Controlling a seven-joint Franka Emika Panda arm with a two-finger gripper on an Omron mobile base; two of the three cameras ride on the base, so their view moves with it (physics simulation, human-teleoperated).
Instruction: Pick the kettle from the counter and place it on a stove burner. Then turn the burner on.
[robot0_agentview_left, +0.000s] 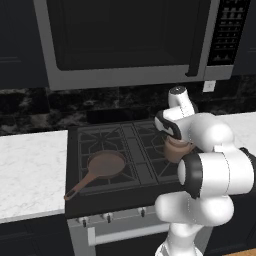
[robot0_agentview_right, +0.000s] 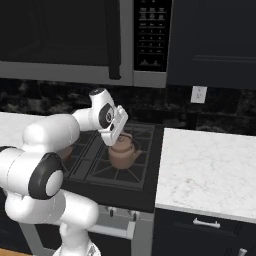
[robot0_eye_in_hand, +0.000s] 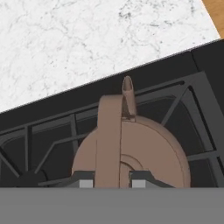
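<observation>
- The end effector (robot0_eye_in_hand: 113, 180) sits directly over the kettle (robot0_agentview_right: 122, 151), with 1 fingertip on each side of the arched handle; it appears open around that handle, though the tips are cut off low in the hand view.
- The kettle is on the grate of the stove's right side, near the front burner (robot0_agentview_right: 116, 167).
- To do this step well, I judge the open gripper should be drawn clear of the handle, and the kettle left standing on the grate prongs. Its spout (robot0_eye_in_hand: 127, 89) points toward the bench (robot0_agentview_right: 210, 170), so nothing needs turning.
- After that, the matching knob (robot0_agentview_right: 132, 214) on the stove front needs a careful twist.
- Counts: 1 kettle, 1 frying pan (robot0_agentview_left: 102, 167) on the stove's left side, 1 microwave (robot0_agentview_left: 130, 40) above, 1 wall outlet (robot0_agentview_right: 198, 94), 2 bench stretches flanking the stove.
</observation>
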